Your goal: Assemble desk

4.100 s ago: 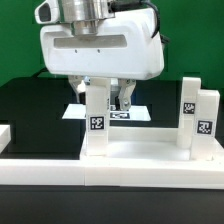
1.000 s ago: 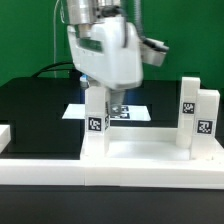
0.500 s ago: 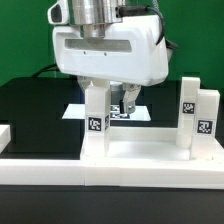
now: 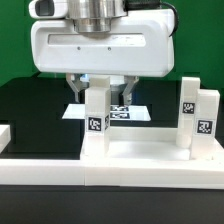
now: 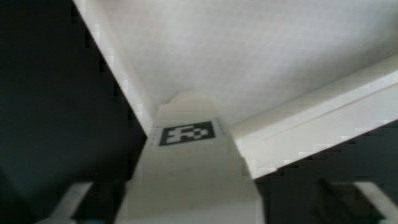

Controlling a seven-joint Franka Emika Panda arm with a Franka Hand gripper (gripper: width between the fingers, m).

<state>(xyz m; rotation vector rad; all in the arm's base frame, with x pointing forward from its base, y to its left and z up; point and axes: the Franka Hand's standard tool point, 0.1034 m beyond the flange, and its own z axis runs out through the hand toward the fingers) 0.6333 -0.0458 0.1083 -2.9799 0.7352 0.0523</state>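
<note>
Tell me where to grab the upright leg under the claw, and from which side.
Grip the leg by its upper part, above the tag, coming straight down from above. It stands upright as a slim block, so its flat side faces suit the two fingers. The claw hangs right over it, fingers either side.

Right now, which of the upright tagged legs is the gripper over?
The leg on the exterior view's left, standing under the gripper with another leg right behind it. Two of the other three legs stand together at the exterior view's right, away from it.

No readable text, brand or number anywhere. Only black-and-white square tags: on the centre leg [image 4: 96, 122], the two right legs [image 4: 189, 108], and the marker board [image 4: 124, 114].
</note>
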